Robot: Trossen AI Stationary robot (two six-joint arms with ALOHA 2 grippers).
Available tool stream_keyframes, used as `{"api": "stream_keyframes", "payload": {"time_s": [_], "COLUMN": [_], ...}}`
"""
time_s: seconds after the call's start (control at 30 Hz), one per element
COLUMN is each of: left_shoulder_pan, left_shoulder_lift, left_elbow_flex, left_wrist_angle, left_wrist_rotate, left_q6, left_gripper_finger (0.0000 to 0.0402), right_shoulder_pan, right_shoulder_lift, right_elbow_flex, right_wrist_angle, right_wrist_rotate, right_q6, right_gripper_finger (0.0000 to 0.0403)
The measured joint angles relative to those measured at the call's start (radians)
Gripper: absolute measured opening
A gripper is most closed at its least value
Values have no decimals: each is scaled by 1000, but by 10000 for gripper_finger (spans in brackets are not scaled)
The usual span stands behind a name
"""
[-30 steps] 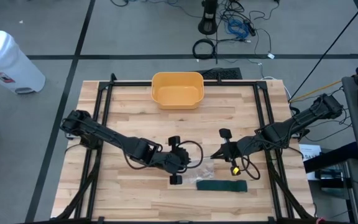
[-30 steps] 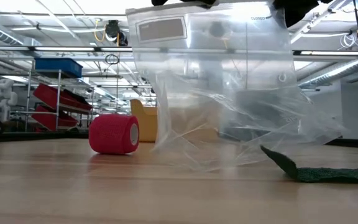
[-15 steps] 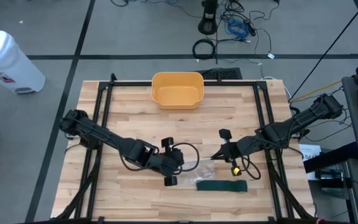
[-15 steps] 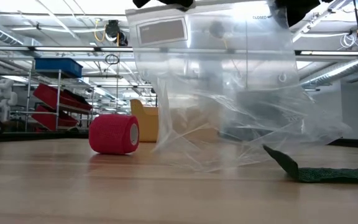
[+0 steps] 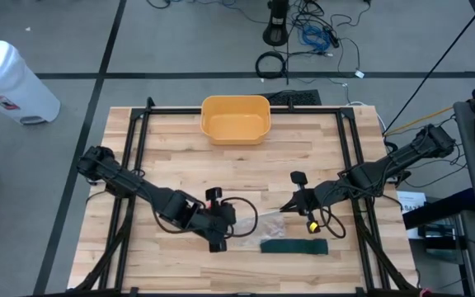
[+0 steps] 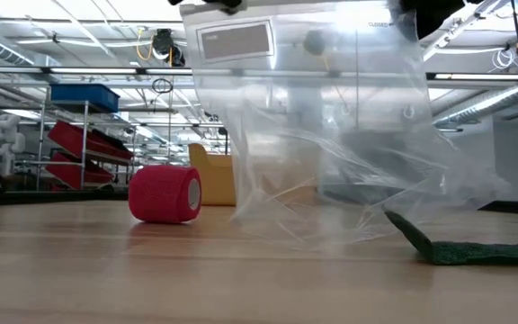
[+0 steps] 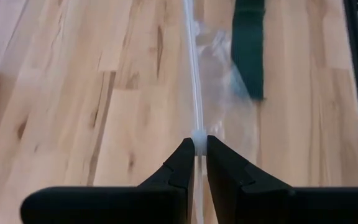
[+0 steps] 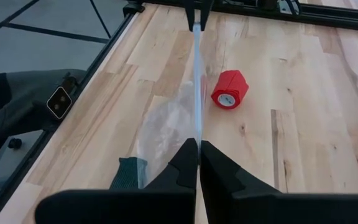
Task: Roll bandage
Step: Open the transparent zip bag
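While both grippers pinch the clear bag (image 6: 331,135), the green bandage (image 5: 294,246) lies below.

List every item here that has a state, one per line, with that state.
Clear plastic zip bag: held up, stretched between both grippers.
Red bandage roll: rolled, lying on its side.
Green bandage strip: unrolled, flat.
Yellow plastic bin: empty.
Left gripper: shut on bag edge.
Right gripper: shut on bag edge.

A dark green bandage (image 5: 294,246) lies unrolled flat on the counter (image 5: 180,140), one end curling up. A red bandage roll (image 6: 165,193) rests on its side, well apart from it.
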Motion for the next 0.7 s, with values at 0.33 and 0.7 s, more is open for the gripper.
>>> {"api": "stream_keyframes", "payload": {"time_s": [0.33,0.7], "left_shoulder_pan": [-27,-40], "left_shoulder_lift": [0,0], "left_elbow_flex": [0,0], "left_wrist_angle": [-73,-59], "left_wrist_rotate": [0,-22], "left_q6": [-81,-108], "left_gripper_finger": [41,47], "right_shoulder_pan": [0,0], "right_shoulder_lift": [0,0], "right_elbow_flex": [0,0], "right_wrist_angle": [-8,-10], "right_wrist_rotate": [0,0], "right_q6": [1,1], "right_gripper_finger": [0,0]}}
